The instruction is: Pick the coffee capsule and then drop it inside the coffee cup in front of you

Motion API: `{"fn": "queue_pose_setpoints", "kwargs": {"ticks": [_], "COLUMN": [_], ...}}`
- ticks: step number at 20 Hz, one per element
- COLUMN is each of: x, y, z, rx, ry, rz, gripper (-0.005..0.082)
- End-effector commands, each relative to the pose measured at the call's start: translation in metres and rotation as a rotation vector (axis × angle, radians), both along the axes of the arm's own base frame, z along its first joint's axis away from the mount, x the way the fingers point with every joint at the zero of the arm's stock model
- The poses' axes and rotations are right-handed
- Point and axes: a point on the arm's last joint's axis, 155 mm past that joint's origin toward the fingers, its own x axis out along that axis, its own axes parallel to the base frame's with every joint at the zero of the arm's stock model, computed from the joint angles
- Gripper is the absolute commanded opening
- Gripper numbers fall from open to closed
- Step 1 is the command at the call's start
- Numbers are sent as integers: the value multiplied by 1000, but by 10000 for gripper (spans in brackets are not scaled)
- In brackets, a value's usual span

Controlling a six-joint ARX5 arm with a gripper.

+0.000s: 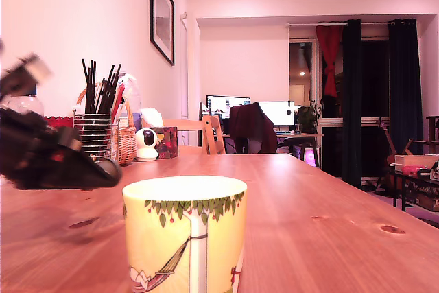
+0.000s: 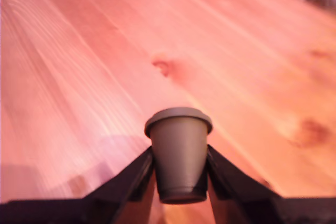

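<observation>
Wooden table [image 2: 105, 51] | tool [image 2: 181, 174] clamps coffee capsule [image 2: 179, 156] between fingers [image 2: 134, 177]

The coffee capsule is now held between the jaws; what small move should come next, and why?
Probably carry the coffee capsule sideways toward the exterior view's right until it is above the coffee cup. The gripper grips the capsule on both sides over bare table, and in the exterior view the arm sits left of the cup, not yet over its rim.
</observation>
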Motion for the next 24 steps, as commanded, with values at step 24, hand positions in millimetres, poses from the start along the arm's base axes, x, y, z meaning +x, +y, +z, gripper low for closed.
{"fn": "queue_pose_setpoints", "kwargs": {"ticks": [24], "x": [-115], "y": [-46], "z": [40], "rx": [-44], "ry": [24], "rz": [-215], "gripper": [163]}}
